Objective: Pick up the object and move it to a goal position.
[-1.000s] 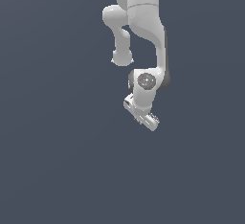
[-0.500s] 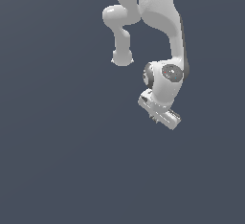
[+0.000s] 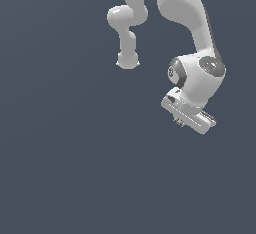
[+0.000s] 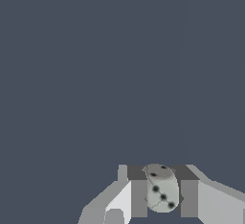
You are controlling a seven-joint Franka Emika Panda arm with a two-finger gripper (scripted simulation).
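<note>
Exterior view — arm: the white Panda arm (image 3: 192, 33) is seen reaching down from the frame's upper edge, its wrist bent back toward the exterior view's left.
Exterior view — end effector: the end effector (image 3: 192, 122) is seen end-on and tilted; its fingers are barely made out, so their spacing cannot be told from here.
Exterior view — object: nothing of it is visible in this view; it is presumably masked by the hand body.
Exterior view — surroundings: only a flat dark blue-grey backdrop is shown; no table edge, no goal marker and no shadow are given, so height above any surface cannot be judged.

Wrist view — object: a small pale grey, dark-speckled rounded object (image 4: 161, 188) is seen lodged between the two finger pads (image 4: 139, 196).
Wrist view — end effector: the end effector (image 4: 163, 196) is clamped on the object, a pad touching it on either side.
Wrist view — cut off: the lower ends of the fingers are cropped by the frame edge, and the far side of the object is hidden.

Step in hand: the pick is judged done — the carry toward the goal is what is under way.
Next move: a steady grip is called for while the arm is steered to the goal; since no goal is visible, its direction cannot be named.
</note>
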